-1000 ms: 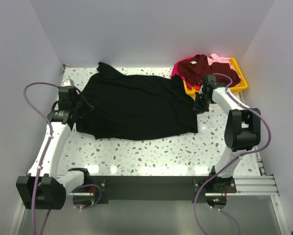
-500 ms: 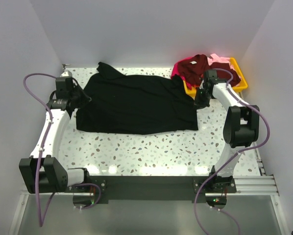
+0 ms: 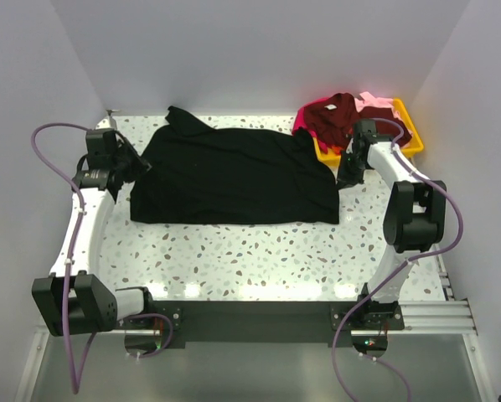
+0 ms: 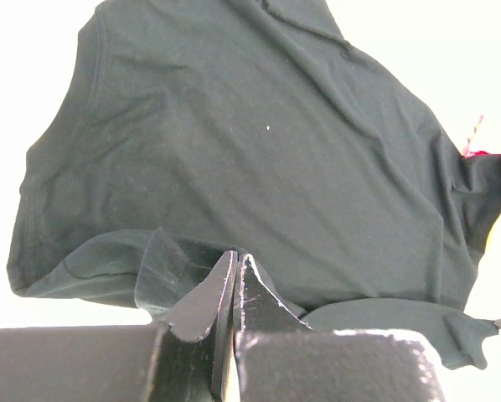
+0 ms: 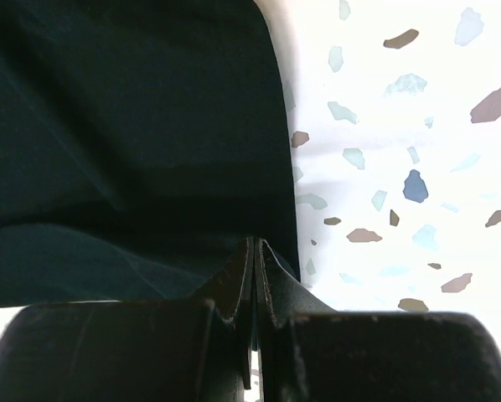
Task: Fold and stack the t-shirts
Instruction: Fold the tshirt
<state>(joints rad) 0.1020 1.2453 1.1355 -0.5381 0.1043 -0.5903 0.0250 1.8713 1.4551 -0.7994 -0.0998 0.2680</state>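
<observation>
Here, a speckled table [image 3: 259,251] held a large black t-shirt [image 3: 234,180], spread flat across its middle, its near edge lying straight. At the far right, a yellow tray [image 3: 411,144] carried a heap that included a maroon shirt [image 3: 334,113] and a pale pink shirt [image 3: 374,100]. The left gripper [image 3: 129,167] and right gripper [image 3: 346,173] sat at the black shirt's opposite side edges, each with jaws pressed together on a pinch of its cloth. Folding well probably meant moving both arms level and together, keeping the cloth lightly taut so the crease ran straight
</observation>
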